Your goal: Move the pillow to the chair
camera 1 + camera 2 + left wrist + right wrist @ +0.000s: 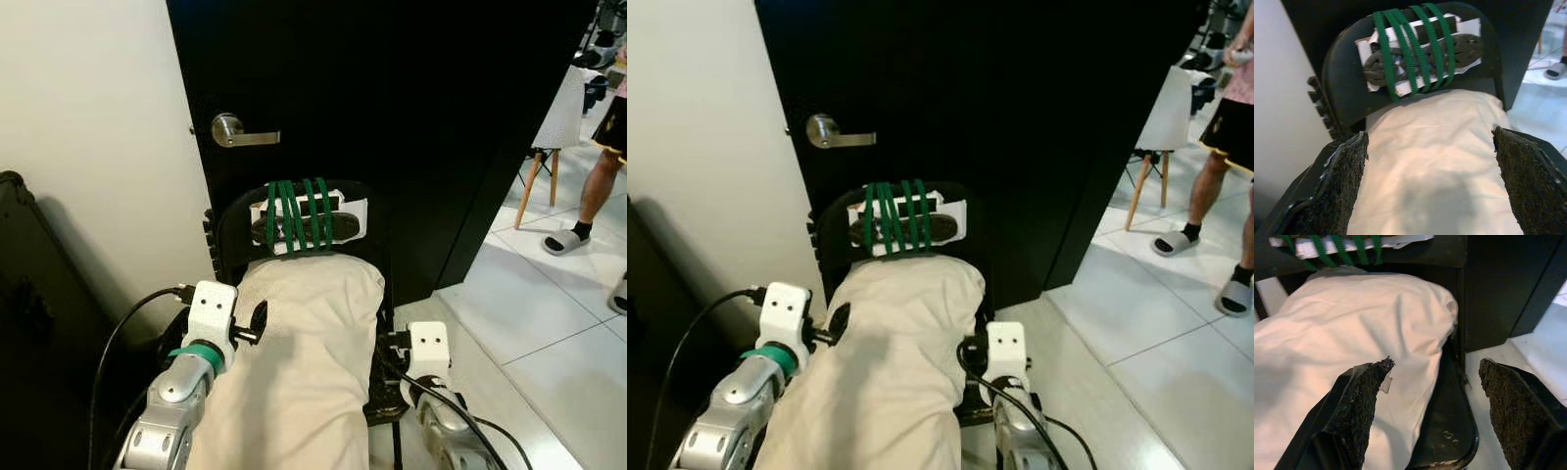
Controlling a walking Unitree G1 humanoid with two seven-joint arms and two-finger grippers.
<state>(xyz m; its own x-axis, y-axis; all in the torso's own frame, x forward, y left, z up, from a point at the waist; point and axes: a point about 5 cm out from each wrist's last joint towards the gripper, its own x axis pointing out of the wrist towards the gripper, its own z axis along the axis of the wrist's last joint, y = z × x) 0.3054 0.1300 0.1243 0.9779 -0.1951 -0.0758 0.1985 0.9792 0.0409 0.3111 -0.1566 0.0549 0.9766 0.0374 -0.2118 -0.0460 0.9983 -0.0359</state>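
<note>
pillow (299,362): cream-white, long and soft, lying lengthwise on the seat of the chair, its far end up against the chair back just under the green straps; its near end runs toward the robot between the two arms.
pillow and left fingers (1339,188): in the left wrist view the pillow spreads across the whole gap between the two black pads, which stand wide apart on either side of it; whether the pads press into the cloth cannot be told.
pillow and right fingers (1364,404): in the right wrist view one pad sits against the pillow's side edge with a fold of cloth at its tip; the other pad stands well clear, over the floor beside the chair; the fingers are spread, with nothing clamped between them.
left gripper (257,323): at the pillow's left flank, level with its middle, a black cable looping off its wrist.
right gripper (392,345): at the pillow's right flank, low beside the seat edge.
chair (227,230): black, rounded back, seat rim showing under the pillow's right side.
green straps (299,215): several bands wound around the chair back over a white sheet and a dark lumpy object.
door (392,117): black, right behind the chair, with a silver lever handle (235,131).
wall (88,147): pale, to the left of the door.
floor (529,323): light tiles on the right.
person (593,186): legs in white slippers, far right, near a white chair with wooden legs (554,132).
</note>
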